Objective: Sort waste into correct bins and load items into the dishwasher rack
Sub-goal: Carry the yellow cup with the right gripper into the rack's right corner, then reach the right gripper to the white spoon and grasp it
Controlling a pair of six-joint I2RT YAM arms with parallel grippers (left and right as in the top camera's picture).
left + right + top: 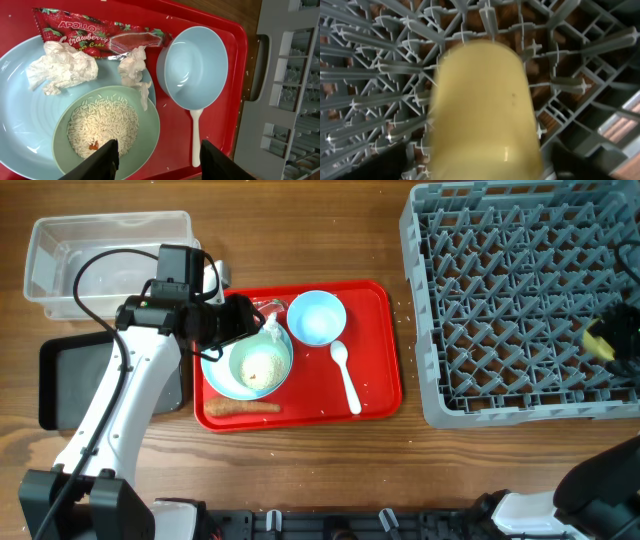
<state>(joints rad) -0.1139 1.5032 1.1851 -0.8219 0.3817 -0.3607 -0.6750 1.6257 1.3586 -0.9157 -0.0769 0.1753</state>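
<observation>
My left gripper (159, 151) hangs half-open and empty over the pale-green bowl (146, 125) of rice grains (100, 125) on the red tray (232, 115). Farther off, the jaws of my right gripper (481, 162) stand wider than the blurred yellow cup (482, 110) over the dishwasher rack (370, 75).

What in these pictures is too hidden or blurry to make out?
- Overhead: the left arm covers most of the wrappers and part of the black tray.
- Right wrist: the yellow cup is blurred, so how it sits in the rack is unclear.
- Overhead: frame edge crops the rack.
</observation>
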